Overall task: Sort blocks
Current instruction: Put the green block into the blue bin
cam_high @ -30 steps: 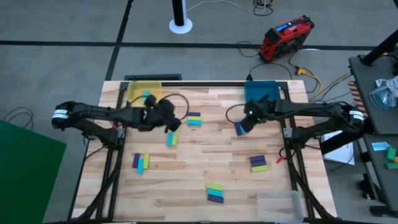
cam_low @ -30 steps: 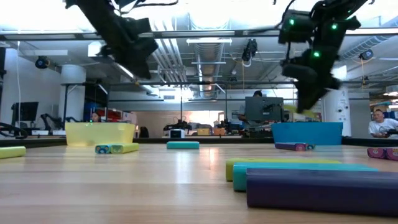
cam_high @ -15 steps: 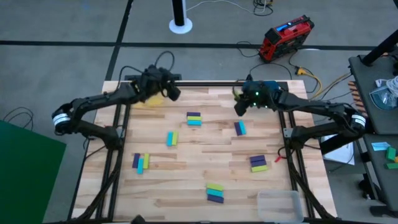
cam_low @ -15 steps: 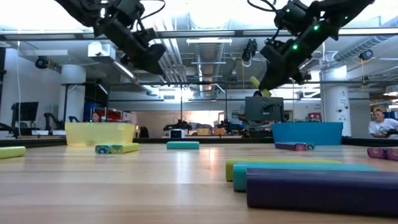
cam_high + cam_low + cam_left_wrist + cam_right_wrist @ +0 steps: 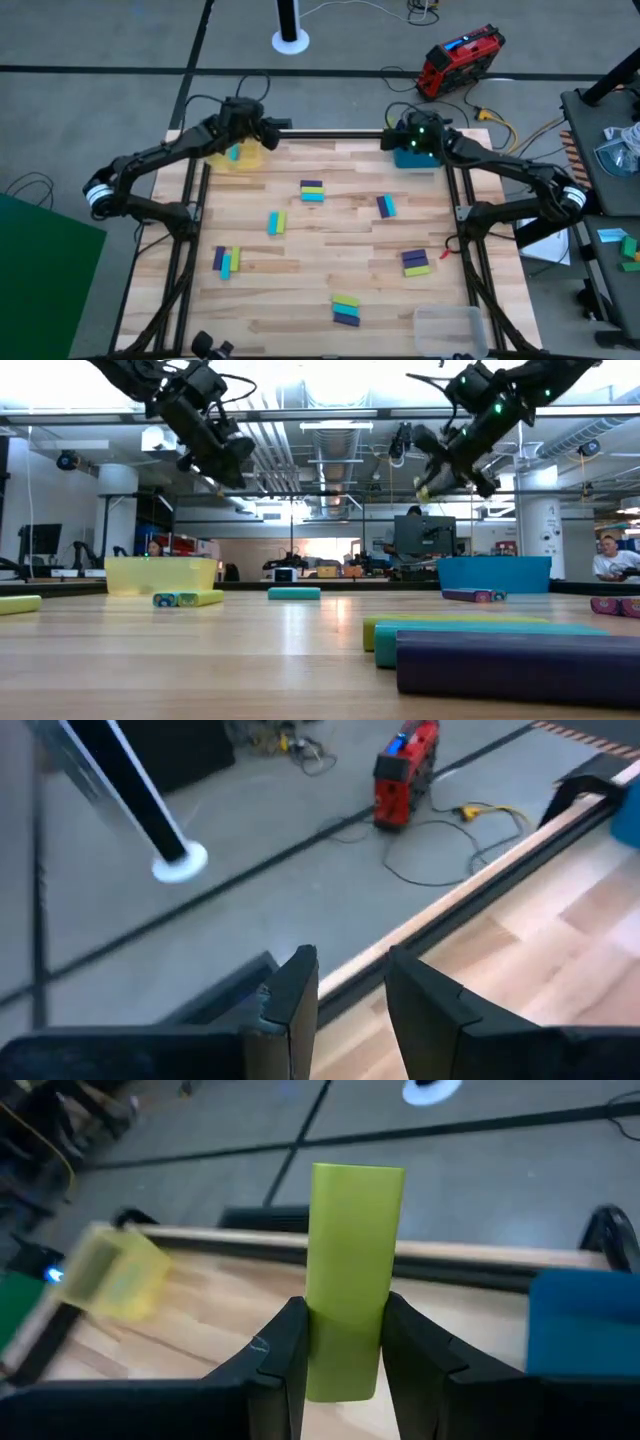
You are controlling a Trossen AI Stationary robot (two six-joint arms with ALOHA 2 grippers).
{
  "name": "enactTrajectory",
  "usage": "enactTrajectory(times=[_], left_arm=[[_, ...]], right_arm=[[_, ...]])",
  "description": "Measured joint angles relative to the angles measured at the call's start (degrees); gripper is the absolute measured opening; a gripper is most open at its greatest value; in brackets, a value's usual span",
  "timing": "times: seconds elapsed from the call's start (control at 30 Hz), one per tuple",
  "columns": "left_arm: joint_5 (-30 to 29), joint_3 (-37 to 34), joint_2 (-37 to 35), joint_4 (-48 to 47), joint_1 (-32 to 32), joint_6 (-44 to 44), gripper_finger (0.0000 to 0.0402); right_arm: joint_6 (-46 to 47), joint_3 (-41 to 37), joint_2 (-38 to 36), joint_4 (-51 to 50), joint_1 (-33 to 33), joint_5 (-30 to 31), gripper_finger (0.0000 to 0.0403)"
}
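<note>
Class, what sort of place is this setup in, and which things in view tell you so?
Probably an open-plan robotics lab or workshop: exposed ceiling ducts, people at a monitor behind the table, and cables trailing across the grey floor.

One tray [image 5: 238,157] sits at the table [image 5: 330,260] far-left corner, another [image 5: 412,156] at its far-right corner, a third [image 5: 447,328] at its near-right corner; blocks [image 5: 312,191] lie between.
</note>
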Motion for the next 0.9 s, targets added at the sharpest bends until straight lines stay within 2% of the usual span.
enactTrajectory(times=[0.1,0.2,0.4,0.53,0.7,0.8,0.9], left_arm=[[6.5,2.0,0.0,-1.1,0.5,-1.5,0.0097],[10.2,3.2,0.0,-1.2,1.0,-2.0,0.0097],[20.4,4.3,0.0,-2.9,4.3,-5.0,0.0097],[22.6,4.6,0.0,-5.6,6.8,-4.8,0.0097],[22.5,4.6,0.0,-8.5,10.2,-4.3,0.0097],[22.5,4.6,0.0,-8.6,11.9,-4.3,0.0097],[22.5,4.6,0.0,-8.5,13.1,-4.3,0.0097]], right_arm=[[2.0,5.3,0.8,-6.8,-0.6,0.9,0.0093],[5.2,11.7,3.4,-15.5,-1.7,1.3,0.0093],[7.8,25.6,13.7,-37.0,-4.4,1.2,0.0093],[8.2,31.6,19.9,-47.0,-5.4,1.1,0.0093],[6.7,31.6,23.0,-50.6,-5.4,0.1,0.0093],[6.8,28.4,22.8,-54.8,-6.6,-0.3,0.0093],[7.3,23.9,20.8,-54.6,-8.2,-0.7,0.0093]])
